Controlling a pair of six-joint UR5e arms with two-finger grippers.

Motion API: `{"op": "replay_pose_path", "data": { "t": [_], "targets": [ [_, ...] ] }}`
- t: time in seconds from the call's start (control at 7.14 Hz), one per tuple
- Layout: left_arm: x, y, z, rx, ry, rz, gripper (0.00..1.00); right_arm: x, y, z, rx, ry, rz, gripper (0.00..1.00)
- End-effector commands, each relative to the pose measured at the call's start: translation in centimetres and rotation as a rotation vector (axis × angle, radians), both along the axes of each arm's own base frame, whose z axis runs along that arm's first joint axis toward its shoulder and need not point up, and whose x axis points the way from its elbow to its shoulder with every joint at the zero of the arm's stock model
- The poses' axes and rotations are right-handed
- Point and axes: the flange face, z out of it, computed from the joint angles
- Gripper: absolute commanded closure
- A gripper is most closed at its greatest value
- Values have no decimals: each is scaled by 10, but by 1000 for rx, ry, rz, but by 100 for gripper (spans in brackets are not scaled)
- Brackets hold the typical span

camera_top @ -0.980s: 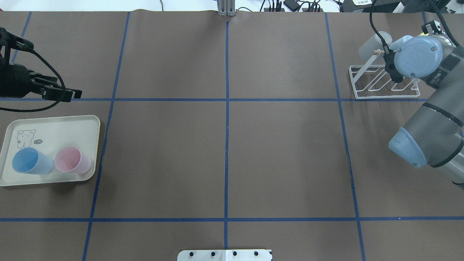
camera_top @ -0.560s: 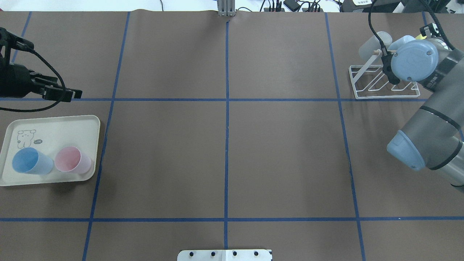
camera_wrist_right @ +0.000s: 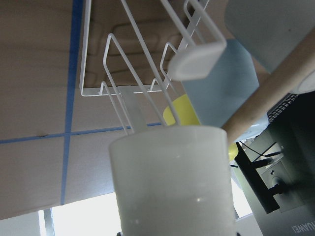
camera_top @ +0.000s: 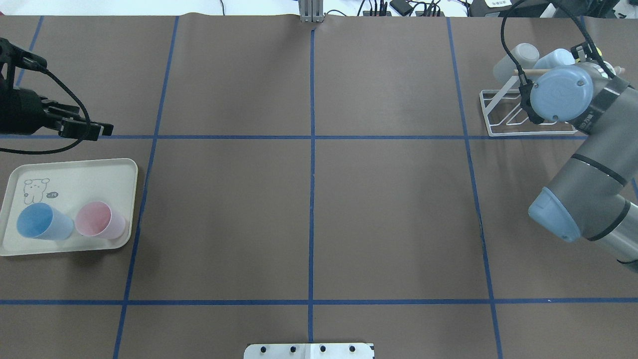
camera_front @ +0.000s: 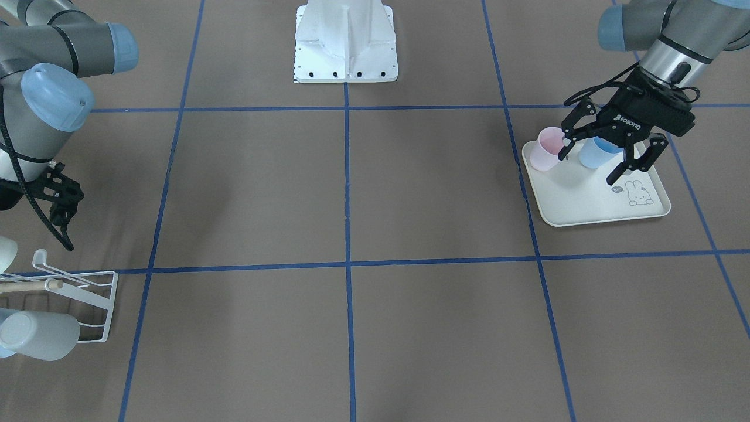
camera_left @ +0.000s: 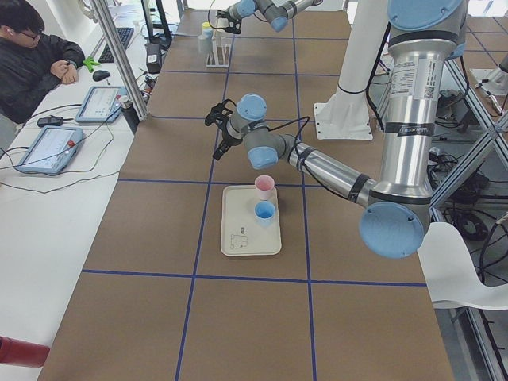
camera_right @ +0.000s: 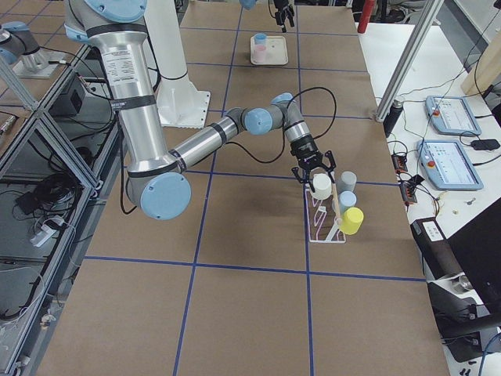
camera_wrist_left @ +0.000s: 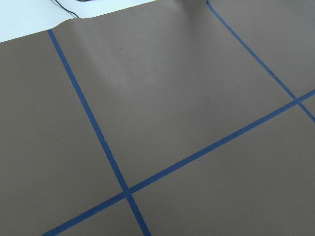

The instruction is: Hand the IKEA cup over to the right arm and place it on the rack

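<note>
Right gripper (camera_right: 317,171) holds the white cup (camera_right: 321,186) by the rack (camera_right: 317,227), centre-right of the side view. Left gripper (camera_front: 586,170) gapes wide, front view's upper right. Brown table (camera_top: 394,214), blue tape grid (camera_top: 311,199). Cup plain, opaque, tapered.

Bright, even light casts soft shadows. The near white cup (camera_wrist_right: 172,182) is blurred in the right wrist view.
</note>
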Motion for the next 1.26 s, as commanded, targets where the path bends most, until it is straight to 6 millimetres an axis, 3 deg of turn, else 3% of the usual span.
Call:
{"op": "replay_pose_path", "data": {
  "t": [0.0,0.28,0.42,0.56,0.7,1.12],
  "targets": [
    [0,0,0,1,0,1,0,-5,0,8,-12,11,-8,100],
    [0,0,0,-1,1,0,0,-21,0,13,-23,23,-36,100],
    [0,0,0,-1,1,0,0,-25,0,17,-29,30,-45,87],
    [0,0,0,-1,1,0,0,-25,0,16,-27,29,-42,57],
    [1,0,0,-1,1,1,0,-26,0,18,-28,29,-39,3],
    [1,0,0,-1,1,1,0,-27,-3,11,-15,27,-36,2]
  ]
}}
